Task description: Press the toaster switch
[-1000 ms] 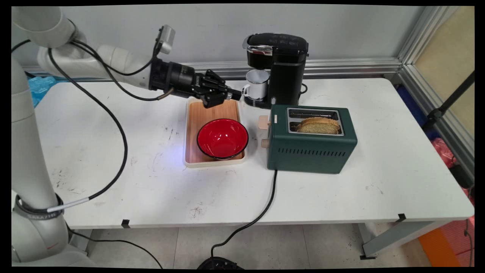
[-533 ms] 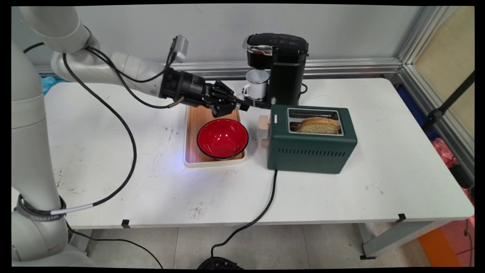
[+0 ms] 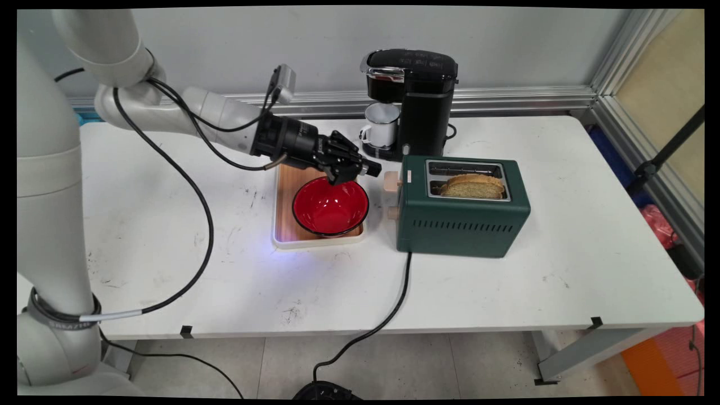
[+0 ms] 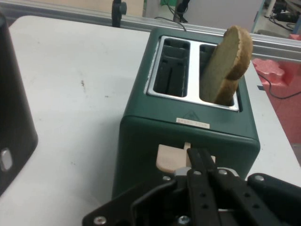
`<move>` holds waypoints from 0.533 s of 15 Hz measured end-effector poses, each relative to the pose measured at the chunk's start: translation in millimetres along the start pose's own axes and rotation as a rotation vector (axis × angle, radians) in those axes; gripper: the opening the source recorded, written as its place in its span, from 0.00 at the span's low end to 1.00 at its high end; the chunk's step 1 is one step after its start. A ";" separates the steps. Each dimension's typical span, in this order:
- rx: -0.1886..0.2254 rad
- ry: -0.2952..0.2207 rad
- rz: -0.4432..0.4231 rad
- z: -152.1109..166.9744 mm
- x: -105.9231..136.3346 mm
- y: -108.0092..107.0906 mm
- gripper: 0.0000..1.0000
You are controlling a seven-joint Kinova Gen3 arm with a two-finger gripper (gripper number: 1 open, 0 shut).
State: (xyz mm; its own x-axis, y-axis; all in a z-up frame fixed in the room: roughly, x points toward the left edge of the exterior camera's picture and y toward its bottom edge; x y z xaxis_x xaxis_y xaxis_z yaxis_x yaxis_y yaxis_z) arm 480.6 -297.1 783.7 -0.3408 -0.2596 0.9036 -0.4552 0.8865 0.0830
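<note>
- Desk (image 3: 562, 270) is lying under the jaws and carrying everything else.
- Green toaster (image 3: 461, 219) is sitting straight ahead of the jaws, end face toward them; it looks rigid and heavy enough, I'd judge, to stay put under a light push.
- Black coffee machine (image 3: 419, 101) is standing beyond the jaws, to their left in the hand view.
- Wooden tray (image 3: 284, 185) is lying below and behind the jaws.
- Red bowl (image 3: 329, 208) is sitting on the tray, its far rim right under the jaws; glossy, probably slippery.
- White mug (image 3: 382, 126) is standing in the coffee machine, near the jaws but apart.
- Bread slice (image 4: 228, 59) is sticking up from the toaster slot farther from the machine, well past the jaws; likely soft and crumbly.
- Beige lever (image 4: 171, 157) on the toaster's end face is just in front of the jaws; contact is unclear. Small stiff tab, best pressed on its flat top.
- Jaws are pressed together, pinching nothing.
</note>
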 end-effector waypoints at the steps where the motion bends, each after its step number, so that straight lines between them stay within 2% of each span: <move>1: -0.002 -0.001 -0.003 2.6 -0.5 0.4 0.00; 8: -0.016 -0.008 -0.018 22.0 -4.2 2.0 0.00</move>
State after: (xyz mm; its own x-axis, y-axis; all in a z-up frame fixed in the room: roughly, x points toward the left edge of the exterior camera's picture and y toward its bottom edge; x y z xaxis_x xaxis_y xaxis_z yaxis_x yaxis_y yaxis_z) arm 463.1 -302.7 770.8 -0.3390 -0.2787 0.8986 -0.4478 0.8878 0.1064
